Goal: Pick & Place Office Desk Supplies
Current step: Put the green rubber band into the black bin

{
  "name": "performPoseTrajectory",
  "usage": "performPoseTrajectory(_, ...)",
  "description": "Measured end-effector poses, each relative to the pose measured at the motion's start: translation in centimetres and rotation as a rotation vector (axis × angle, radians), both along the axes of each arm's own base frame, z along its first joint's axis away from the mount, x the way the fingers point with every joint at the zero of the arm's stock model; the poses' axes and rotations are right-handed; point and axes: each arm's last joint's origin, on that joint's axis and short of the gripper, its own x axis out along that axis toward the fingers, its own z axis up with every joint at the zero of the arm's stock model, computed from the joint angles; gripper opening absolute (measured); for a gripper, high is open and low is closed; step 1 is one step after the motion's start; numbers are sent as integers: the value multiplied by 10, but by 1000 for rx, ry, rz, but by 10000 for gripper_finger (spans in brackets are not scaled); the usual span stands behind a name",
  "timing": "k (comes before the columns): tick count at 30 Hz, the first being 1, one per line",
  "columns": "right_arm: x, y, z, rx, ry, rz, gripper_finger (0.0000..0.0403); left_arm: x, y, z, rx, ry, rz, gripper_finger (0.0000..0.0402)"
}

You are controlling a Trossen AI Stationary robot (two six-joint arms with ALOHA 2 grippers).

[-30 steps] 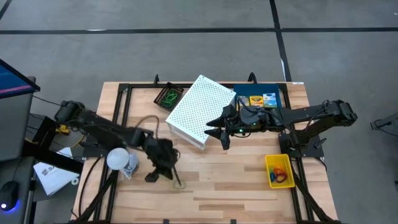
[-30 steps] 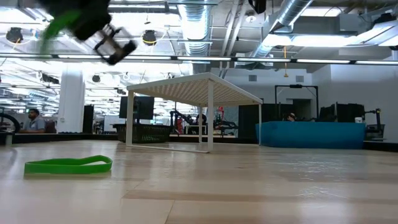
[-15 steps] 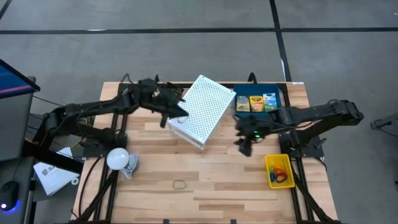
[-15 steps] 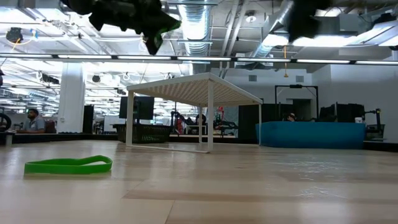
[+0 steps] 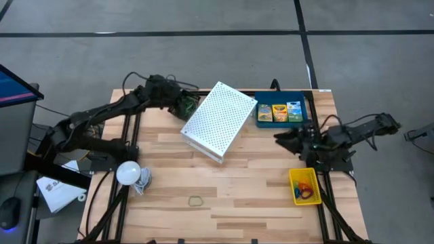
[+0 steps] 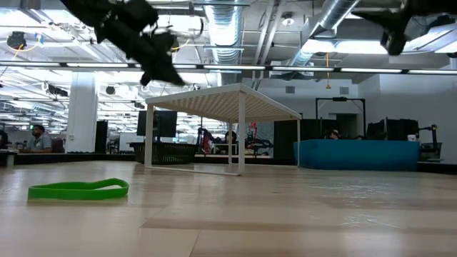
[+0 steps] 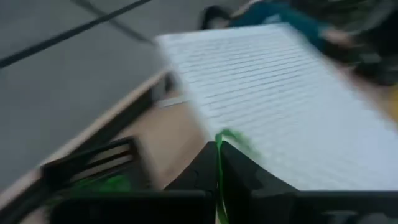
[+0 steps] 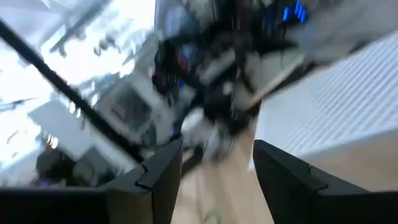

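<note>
Light wood plank tabletop [image 5: 258,196] on a black frame, grey floor around it. Low view looks into a big open room: exposed ducts and strip lights overhead, a seated person [image 6: 37,138] far left.

Counts: three trays. Black tray [image 5: 184,104] at far left holds green loops. Blue tray [image 5: 302,100] at far right holds three crayon packs [image 5: 279,112] in a row running left-right, each pack's long axis near-far. Yellow tray [image 5: 304,186] at near right holds an orange loop and something blue, too small to tell exactly. One white perforated stand [image 5: 218,120] mid-table, long axis diagonal from far right to near left. One white bulb [image 5: 129,173] at near left.

Two loose rubber bands show. One green band [image 6: 78,189] lies flat on the tabletop near centre-left, long axis left-right; in the high view it shows as a small loop [image 5: 195,200]. Another green band [image 7: 219,163] is pinched in the left gripper [image 5: 182,106], jaws clenched on it, hanging as a thin strand along the fingers; that gripper sits over the black tray at far left, just beside the stand's corner.

Right gripper [image 5: 283,138] is off at the right side, between the blue and yellow trays, jaws spread and holding nothing.
</note>
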Motion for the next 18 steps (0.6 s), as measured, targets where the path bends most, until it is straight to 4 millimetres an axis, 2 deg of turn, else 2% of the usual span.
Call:
performPoseTrajectory(4,-12,-5,-20,-32,-97,-91,193,1,18,-27,-35,138,83,1)
performPoseTrajectory(8,-20,-10,-36,-46,-156,-148,193,6,39,-49,-46,185,162,2)
performPoseTrajectory(12,-26,-13,-50,-90,-181,-207,193,10,51,-75,-80,262,200,1)
performPoseTrajectory(18,-24,-15,-69,-173,-134,-262,193,8,62,-84,-47,290,277,3)
